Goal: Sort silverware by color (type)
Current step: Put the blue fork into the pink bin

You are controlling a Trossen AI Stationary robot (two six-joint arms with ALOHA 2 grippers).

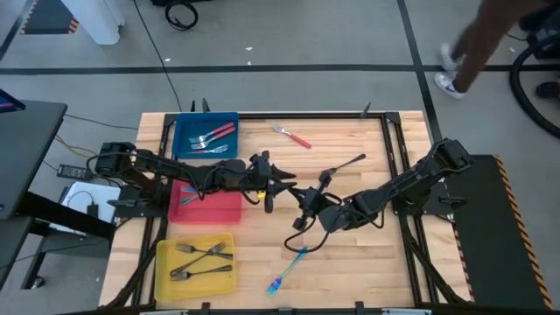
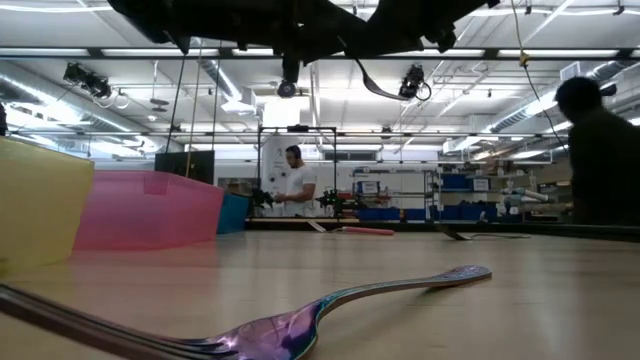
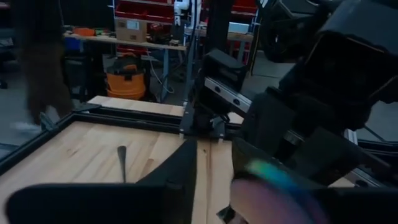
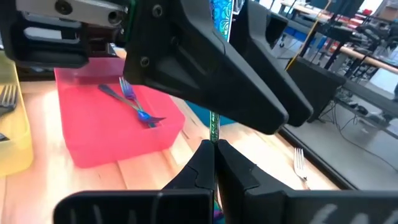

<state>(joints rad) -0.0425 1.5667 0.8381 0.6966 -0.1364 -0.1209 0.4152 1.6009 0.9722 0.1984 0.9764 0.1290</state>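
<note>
A: What sort of place?
B: Robotics lab or workshop. Beyond the wooden table: ceiling strip lights, shelving with blue bins, a person at a bench.

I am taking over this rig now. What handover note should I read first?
Right gripper: shut on an iridescent utensil, above mid-table.
Left gripper: meets it at that same utensil; grip unclear.
Done: three forks lie in the blue tray, two iridescent forks in the red tray, grey forks in the yellow tray.
Left: the held utensil, plus a loose red-handled fork, a dark utensil and a loose iridescent fork on the table.
</note>
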